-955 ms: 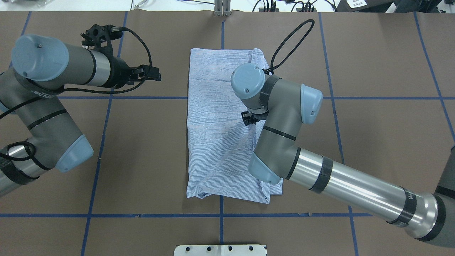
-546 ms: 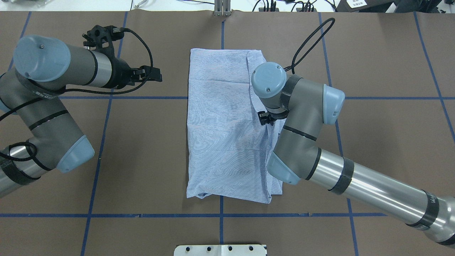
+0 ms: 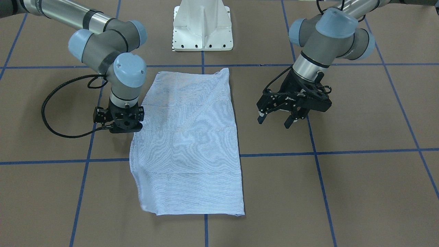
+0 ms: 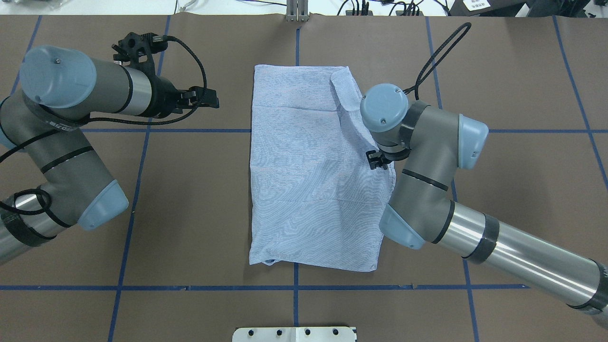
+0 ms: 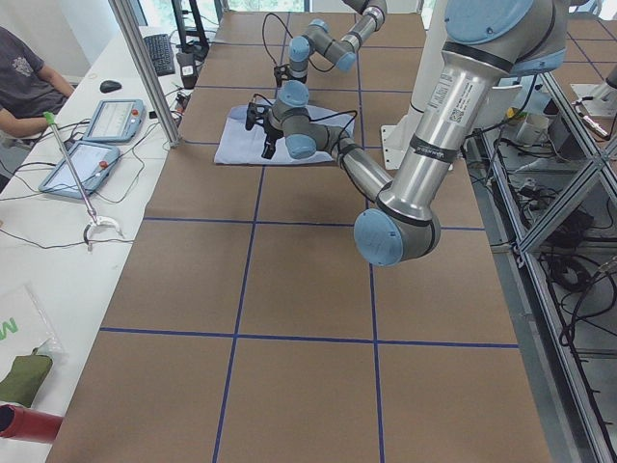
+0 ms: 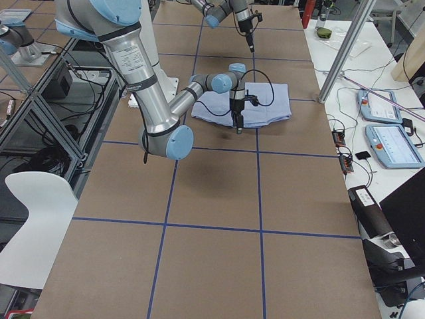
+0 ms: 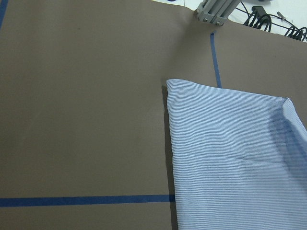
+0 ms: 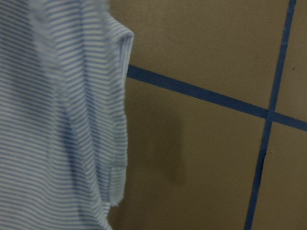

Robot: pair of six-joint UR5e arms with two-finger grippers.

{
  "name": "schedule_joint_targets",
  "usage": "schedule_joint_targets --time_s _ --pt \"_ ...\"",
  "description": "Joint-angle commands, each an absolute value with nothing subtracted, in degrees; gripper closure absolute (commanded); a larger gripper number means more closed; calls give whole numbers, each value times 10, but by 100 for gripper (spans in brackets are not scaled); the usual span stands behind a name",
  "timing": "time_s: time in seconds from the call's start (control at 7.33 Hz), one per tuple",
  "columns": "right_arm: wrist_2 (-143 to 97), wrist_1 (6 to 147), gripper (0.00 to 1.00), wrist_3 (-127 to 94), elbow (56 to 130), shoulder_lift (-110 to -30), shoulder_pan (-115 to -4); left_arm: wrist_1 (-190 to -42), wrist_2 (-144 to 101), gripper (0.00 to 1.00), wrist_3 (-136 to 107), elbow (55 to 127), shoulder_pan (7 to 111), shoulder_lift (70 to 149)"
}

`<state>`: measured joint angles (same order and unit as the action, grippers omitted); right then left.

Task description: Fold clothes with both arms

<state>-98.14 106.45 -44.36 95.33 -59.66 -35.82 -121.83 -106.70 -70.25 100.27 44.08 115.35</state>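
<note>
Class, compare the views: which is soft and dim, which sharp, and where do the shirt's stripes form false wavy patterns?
Right wrist-mounted view: soft and dim, the light blue white-striped shirt blurred, a faint shadow on the brown table. Left wrist-mounted view: sharp, stripes crisp. Front-facing and overhead views: evenly lit, stripes swirling into moiré.

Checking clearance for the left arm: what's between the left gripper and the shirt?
Only bare brown table between left gripper and shirt, clearest in the front-facing view.
</note>
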Motion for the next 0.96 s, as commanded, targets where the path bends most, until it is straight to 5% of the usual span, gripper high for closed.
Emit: schedule_joint_targets --time_s 0.0,0.55,0.82 --pt "-987 1060 0 -432 993 -606 -370 -1217 -1068 0 -703 1005 440 1154" --pt "-1088 1058 0 -480 1138 -612 -379 -1214 -1102 0 -751 1034 427 1143" --pt "-1112 1057 0 -508 1176 -629 -379 -1188 -1028 0 -829 1089 325 1121"
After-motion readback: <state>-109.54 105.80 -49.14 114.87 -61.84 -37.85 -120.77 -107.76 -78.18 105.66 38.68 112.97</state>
